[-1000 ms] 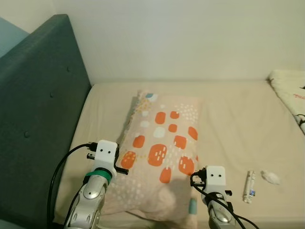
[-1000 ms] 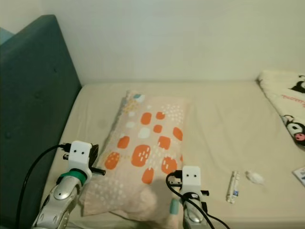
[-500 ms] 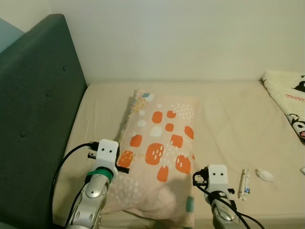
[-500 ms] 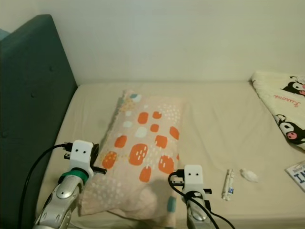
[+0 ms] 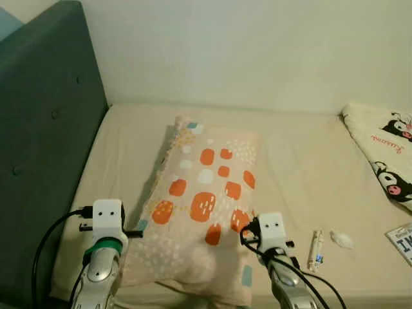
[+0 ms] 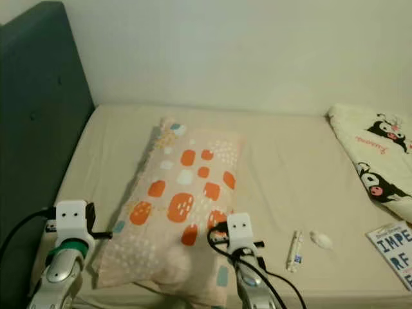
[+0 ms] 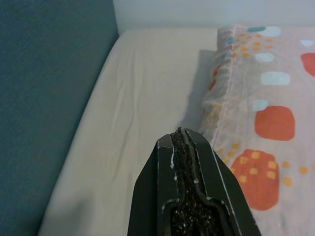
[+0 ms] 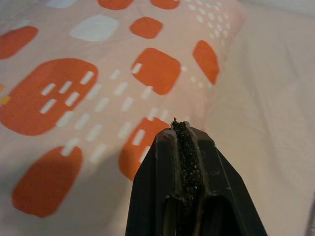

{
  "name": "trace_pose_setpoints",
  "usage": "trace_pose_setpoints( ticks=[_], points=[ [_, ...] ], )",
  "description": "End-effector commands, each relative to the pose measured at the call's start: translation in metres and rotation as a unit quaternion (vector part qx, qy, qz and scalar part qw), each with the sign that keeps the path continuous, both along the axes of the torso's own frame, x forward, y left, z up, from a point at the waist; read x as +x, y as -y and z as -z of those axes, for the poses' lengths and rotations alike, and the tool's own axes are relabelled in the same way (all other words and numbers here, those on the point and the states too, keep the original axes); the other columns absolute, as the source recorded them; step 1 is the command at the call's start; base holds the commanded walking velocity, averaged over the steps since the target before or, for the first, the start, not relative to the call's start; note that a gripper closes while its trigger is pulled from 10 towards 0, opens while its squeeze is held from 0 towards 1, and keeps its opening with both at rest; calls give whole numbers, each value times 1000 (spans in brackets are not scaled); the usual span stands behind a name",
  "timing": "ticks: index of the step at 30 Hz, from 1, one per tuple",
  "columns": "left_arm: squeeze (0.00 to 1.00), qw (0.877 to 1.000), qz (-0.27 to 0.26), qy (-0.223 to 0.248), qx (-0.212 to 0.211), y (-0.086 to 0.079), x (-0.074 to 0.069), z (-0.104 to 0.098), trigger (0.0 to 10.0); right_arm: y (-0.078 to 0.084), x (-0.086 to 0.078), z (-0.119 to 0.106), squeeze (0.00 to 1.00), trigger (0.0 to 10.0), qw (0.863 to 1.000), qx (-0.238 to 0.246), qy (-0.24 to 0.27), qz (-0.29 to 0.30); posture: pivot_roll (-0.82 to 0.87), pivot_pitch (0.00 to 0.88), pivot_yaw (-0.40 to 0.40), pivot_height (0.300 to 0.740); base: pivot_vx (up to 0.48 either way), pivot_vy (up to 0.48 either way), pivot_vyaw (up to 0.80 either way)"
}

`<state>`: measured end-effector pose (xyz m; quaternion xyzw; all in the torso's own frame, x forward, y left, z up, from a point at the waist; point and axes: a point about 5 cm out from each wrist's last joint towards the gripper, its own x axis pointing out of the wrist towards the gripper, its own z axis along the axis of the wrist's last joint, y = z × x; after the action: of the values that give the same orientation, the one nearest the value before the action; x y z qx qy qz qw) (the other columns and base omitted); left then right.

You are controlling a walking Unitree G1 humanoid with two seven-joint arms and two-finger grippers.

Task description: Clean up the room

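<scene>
— Far along with the tidying?
— Hardly begun, judging by what lies about. Pillow sprawled lengthwise mid-frame on the mattress, not up against the headboard at the left edge. Small tube and a crumpled white scrap loose at lower right, just beside each other. Printed blanket bunched at the right edge, and a booklet in the lower right corner of the right eye view.
— And the grippers?
— Left gripper pressed shut on nothing, hovering over bare sheet near the pillow's long edge, lower left of the head views. Right gripper likewise clenched and empty, poised over the orange-patterned end of the pillow, low and centre.
— Anything put away, then?
— Nothing visibly. Nothing gripped, nothing stacked.
— What remains?
— Probably all of it: pillow to square up at the head of the bed, tube and scrap to collect, blanket to fold, booklet to shelve. Pillow looks the likeliest first job, given where both arms sit.
</scene>
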<state>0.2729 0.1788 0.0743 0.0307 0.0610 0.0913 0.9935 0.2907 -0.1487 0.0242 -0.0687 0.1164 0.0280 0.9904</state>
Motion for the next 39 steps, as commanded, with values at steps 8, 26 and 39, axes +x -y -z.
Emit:
trace_pose_setpoints(
  ticks=[8, 26, 39],
  points=[
    [0, 998, 60, -16, -23, 10, 3, 2, 10000, -2, -10, 11, 0, 10000, 999, 10, -17, 28, 54, 32, 54, 740, 0, 0, 0],
    [0, 997, 79, -21, -2, 9, 10, 4, 10000, -6, -16, 15, 0, 10000, 998, 24, -29, 44, 25, 72, 106, 740, 0, 0, 0],
    [0, 996, 87, -17, -24, 18, 9, 2, 10000, 3, -19, 19, 0, 10000, 998, 13, -38, 46, 37, 69, 90, 740, 0, 0, 0]
  ],
)
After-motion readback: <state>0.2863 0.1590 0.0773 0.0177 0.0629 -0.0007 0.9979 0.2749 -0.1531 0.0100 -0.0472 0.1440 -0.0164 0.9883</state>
